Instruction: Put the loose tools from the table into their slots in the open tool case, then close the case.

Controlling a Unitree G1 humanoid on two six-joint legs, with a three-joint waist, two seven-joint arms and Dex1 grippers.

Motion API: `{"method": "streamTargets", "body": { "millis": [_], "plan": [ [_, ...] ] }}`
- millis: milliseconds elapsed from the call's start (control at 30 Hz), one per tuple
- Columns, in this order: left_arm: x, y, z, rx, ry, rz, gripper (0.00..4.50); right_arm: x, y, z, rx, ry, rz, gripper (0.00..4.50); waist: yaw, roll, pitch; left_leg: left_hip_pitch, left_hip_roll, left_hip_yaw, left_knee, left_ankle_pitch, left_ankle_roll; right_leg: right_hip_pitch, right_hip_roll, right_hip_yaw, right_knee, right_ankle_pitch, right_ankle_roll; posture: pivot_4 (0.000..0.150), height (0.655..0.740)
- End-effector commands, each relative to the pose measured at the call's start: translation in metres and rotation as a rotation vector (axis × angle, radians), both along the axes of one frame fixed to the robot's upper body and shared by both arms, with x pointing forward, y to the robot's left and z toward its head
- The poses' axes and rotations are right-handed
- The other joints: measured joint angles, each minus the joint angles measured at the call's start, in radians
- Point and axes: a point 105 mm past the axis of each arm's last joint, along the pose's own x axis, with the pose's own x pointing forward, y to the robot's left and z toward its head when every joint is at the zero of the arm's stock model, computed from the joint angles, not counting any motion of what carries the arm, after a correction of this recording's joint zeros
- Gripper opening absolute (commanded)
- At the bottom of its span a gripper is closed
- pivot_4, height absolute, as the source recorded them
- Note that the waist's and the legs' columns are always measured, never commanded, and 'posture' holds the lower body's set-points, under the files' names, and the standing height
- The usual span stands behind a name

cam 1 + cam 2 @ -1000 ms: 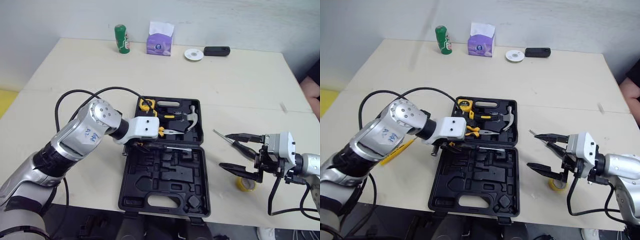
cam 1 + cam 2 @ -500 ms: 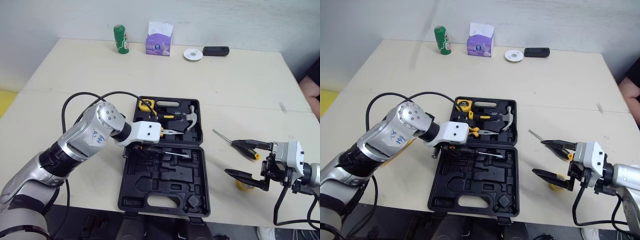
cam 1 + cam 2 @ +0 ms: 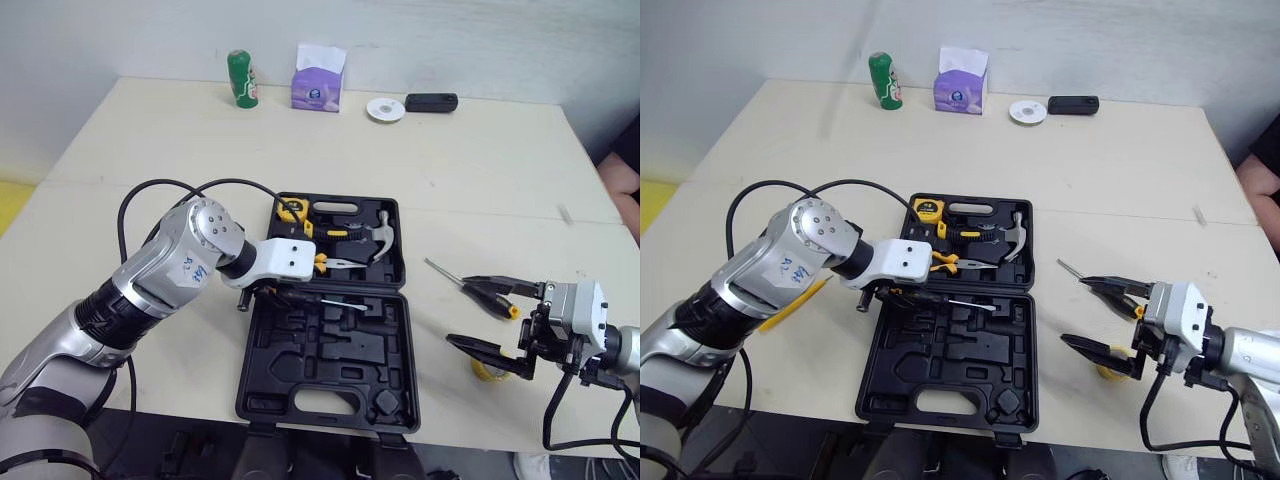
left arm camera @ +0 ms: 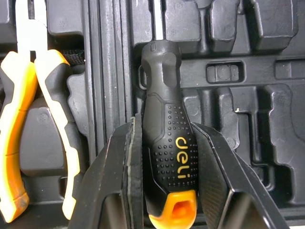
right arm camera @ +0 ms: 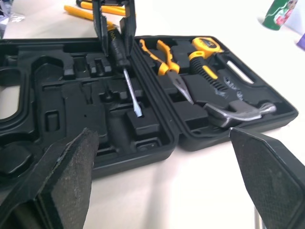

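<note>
Over the open tool case (image 3: pixel 300 345) at lower centre, with the right gripper (image 3: pixel 458 312) gaping empty at lower right, the left gripper (image 4: pixel 164 125) clamps a probably light, stiff screwdriver (image 4: pixel 164 95) by its dimpled, grippy-looking handle, the best hold.

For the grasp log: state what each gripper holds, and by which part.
Left gripper holds the screwdriver by its handle, near the orange butt end. Right gripper is open, holding nothing.
</note>
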Motion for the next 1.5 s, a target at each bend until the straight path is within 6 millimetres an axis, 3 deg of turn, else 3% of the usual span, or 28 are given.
{"method": "streamTargets", "body": {
  "millis": [33,633,733,867,1100,1267,1333,1433,1500],
  "plan": [
    [0.005,-0.001,0.01,-0.014,-0.052,0.012,1.07,-0.002,0.007,0.008,-0.001,-0.036,0.023,4.5,0.0,0.0,0.0,0.0,0.0,0.0,0.0,0.0,0.0,0.0,0.0,0.0,0.0,0.0,0.0,0.15,0.74],
    [0.006,-0.008,-0.003,-0.021,-0.044,-0.023,1.07,0.003,0.017,0.018,0.038,-0.052,0.028,4.5,0.002,0.001,0.0,0.0,0.0,0.0,0.008,-0.001,0.003,0.001,-0.001,0.001,0.006,0.0,0.0,0.15,0.74],
    [0.007,-0.011,0.001,-0.049,-0.065,-0.028,2.58,0.003,0.018,0.018,0.041,-0.052,0.03,4.5,0.002,0.001,0.0,0.0,0.0,0.0,0.008,-0.001,0.003,0.001,-0.002,0.001,0.006,0.0,0.0,0.15,0.74],
    [0.001,-0.018,0.016,-0.079,-0.094,-0.078,4.04,0.003,0.02,0.021,0.061,-0.052,0.03,4.5,0.001,0.001,0.0,0.0,0.0,0.0,0.009,-0.002,0.003,0.001,-0.002,0.001,0.007,0.0,0.0,0.15,0.74],
    [-0.008,-0.028,0.029,-0.153,-0.11,-0.121,4.04,0.004,0.021,0.027,0.095,-0.053,0.025,4.5,-0.002,0.001,0.0,0.0,0.001,0.0,0.009,-0.002,0.003,0.001,-0.001,0.002,0.006,0.0,0.0,0.15,0.74],
    [-0.003,-0.032,0.041,-0.344,-0.102,-0.093,4.04,0.005,0.021,0.026,0.092,-0.047,0.027,4.5,-0.001,0.001,0.0,-0.001,0.0,0.0,0.009,-0.002,0.003,0.001,-0.002,0.002,0.007,0.0,0.0,0.15,0.74],
    [0.003,-0.023,0.042,-0.404,-0.088,-0.037,4.04,0.005,0.021,0.025,0.092,-0.048,0.023,4.5,-0.003,0.001,0.0,-0.001,0.0,0.0,0.009,-0.002,0.003,0.0,-0.002,0.002,0.007,0.0,0.0,0.15,0.74],
    [0.015,-0.01,0.043,-0.477,-0.102,0.037,3.25,0.007,0.02,0.023,0.091,-0.05,0.012,4.5,-0.005,0.001,0.0,0.0,0.001,0.0,0.009,-0.002,0.003,0.0,-0.002,0.002,0.007,0.0,0.0,0.15,0.74],
    [0.014,-0.011,0.046,-0.578,-0.101,-0.003,2.11,0.007,0.019,0.021,0.09,-0.052,0.005,4.5,-0.003,0.001,0.0,0.0,0.001,0.0,0.009,-0.002,0.003,0.0,-0.002,0.002,0.007,0.0,0.0,0.15,0.74]
  ]
}}
